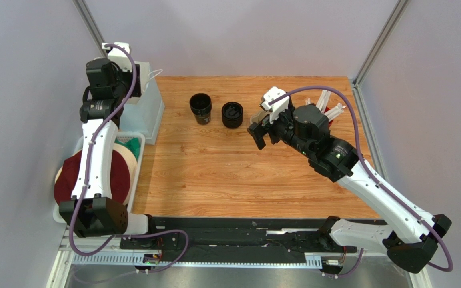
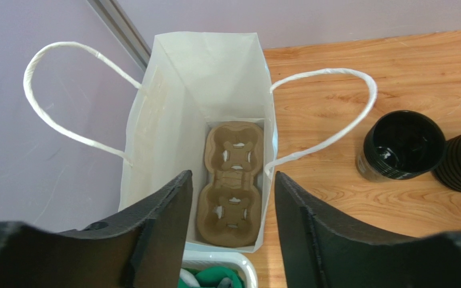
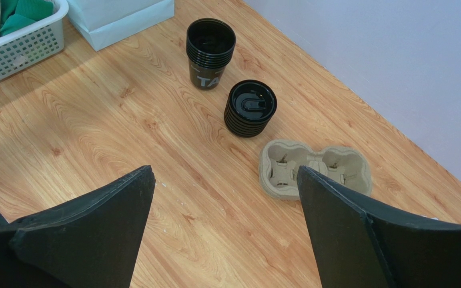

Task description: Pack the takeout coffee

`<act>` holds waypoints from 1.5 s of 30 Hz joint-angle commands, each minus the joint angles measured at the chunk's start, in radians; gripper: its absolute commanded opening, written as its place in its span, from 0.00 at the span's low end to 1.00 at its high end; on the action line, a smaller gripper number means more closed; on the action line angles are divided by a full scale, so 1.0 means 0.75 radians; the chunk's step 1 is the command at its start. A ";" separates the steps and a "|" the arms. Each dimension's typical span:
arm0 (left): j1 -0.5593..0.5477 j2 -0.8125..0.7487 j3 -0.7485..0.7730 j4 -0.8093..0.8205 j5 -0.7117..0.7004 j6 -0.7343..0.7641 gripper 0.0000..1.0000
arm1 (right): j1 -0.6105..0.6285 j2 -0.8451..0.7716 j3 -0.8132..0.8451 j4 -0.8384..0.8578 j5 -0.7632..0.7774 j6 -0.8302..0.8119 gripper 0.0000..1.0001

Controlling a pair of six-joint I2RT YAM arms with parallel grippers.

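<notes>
Left gripper [image 2: 232, 180]: jaws apart, nothing between them, pointing nearly level over the mouth of 1 white paper bag [image 2: 215, 72], which has 2 loop handles. 1 cardboard carrier [image 2: 234, 150] lies flat on the bag floor, straight below the gap between the jaws.

Right gripper [image 3: 225, 174]: jaws spread wide, empty, above the table [image 3: 94, 138]. 1 stack of black lids [image 3: 250, 108] stands ahead of the gap. 1 open black cup [image 3: 210, 51], rim looks like several nested, stands further ahead and well apart from the jaws. A second carrier [image 3: 314, 168] lies just beyond the right finger's tip, beside the lids. 1 white basket [image 3: 22, 42] sits far off past the left finger.

Takeout coffee: cannot tell where it is; neither jaw holds a cup.
</notes>
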 commanded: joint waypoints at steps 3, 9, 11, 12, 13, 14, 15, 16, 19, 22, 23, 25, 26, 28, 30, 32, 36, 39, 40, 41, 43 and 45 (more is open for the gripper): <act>0.020 -0.204 -0.023 0.111 0.180 -0.017 0.77 | -0.003 0.034 0.008 0.056 0.007 0.030 0.95; 0.020 -0.420 -0.083 0.005 0.419 0.001 0.95 | -0.026 0.166 0.104 0.056 0.001 0.099 0.95; 0.020 -0.484 -0.119 -0.105 0.511 0.067 0.96 | -0.056 0.236 0.173 0.015 -0.020 0.128 0.95; 0.020 -0.512 -0.146 -0.134 0.534 0.089 0.96 | -0.067 0.318 0.279 -0.009 -0.030 0.150 0.93; 0.020 -0.571 -0.174 -0.177 0.570 0.148 0.96 | -0.085 0.363 0.335 -0.030 -0.048 0.157 0.92; 0.020 -0.602 -0.235 -0.201 0.583 0.183 0.96 | -0.091 0.408 0.406 -0.075 -0.069 0.159 0.91; 0.020 -0.633 -0.268 -0.224 0.595 0.216 0.96 | -0.095 0.508 0.472 -0.093 -0.069 0.157 0.90; 0.020 -0.692 -0.301 -0.262 0.599 0.261 0.96 | -0.101 0.559 0.622 -0.114 -0.071 0.161 0.89; 0.020 -0.799 -0.418 -0.344 0.642 0.337 0.96 | -0.124 0.798 0.966 -0.226 -0.118 0.218 0.86; 0.020 -0.881 -0.516 -0.385 0.677 0.366 0.97 | -0.177 1.040 1.216 -0.339 -0.249 0.352 0.77; 0.020 -0.891 -0.545 -0.400 0.685 0.374 0.97 | -0.193 1.097 1.351 -0.367 -0.334 0.381 0.76; 0.020 -0.913 -0.569 -0.451 0.720 0.414 0.97 | -0.240 1.242 1.441 -0.376 -0.422 0.485 0.71; 0.020 -0.924 -0.594 -0.461 0.718 0.421 0.97 | -0.255 1.285 1.519 -0.374 -0.500 0.525 0.69; 0.018 -0.960 -0.620 -0.463 0.696 0.417 0.97 | -0.285 1.400 1.575 -0.366 -0.556 0.572 0.63; 0.020 -0.985 -0.659 -0.461 0.695 0.409 0.98 | -0.294 1.474 1.599 -0.351 -0.603 0.605 0.59; 0.020 -1.016 -0.686 -0.471 0.704 0.407 0.98 | -0.302 1.494 1.571 -0.300 -0.635 0.633 0.57; 0.018 -1.059 -0.747 -0.484 0.667 0.394 0.98 | -0.310 1.553 1.479 -0.200 -0.693 0.690 0.51; 0.022 -1.063 -0.800 -0.472 0.669 0.396 0.98 | -0.316 1.635 1.546 -0.202 -0.758 0.731 0.49; 0.022 -1.061 -0.809 -0.465 0.651 0.400 0.98 | -0.320 1.646 1.550 -0.180 -0.770 0.744 0.48; 0.022 -1.057 -0.815 -0.459 0.638 0.398 0.98 | -0.322 1.654 1.538 -0.163 -0.779 0.750 0.47; 0.026 -1.047 -0.817 -0.447 0.616 0.388 0.98 | -0.324 1.652 1.489 -0.104 -0.769 0.748 0.47; 0.037 -1.028 -0.817 -0.449 0.622 0.384 0.99 | -0.324 1.650 1.452 -0.073 -0.744 0.746 0.45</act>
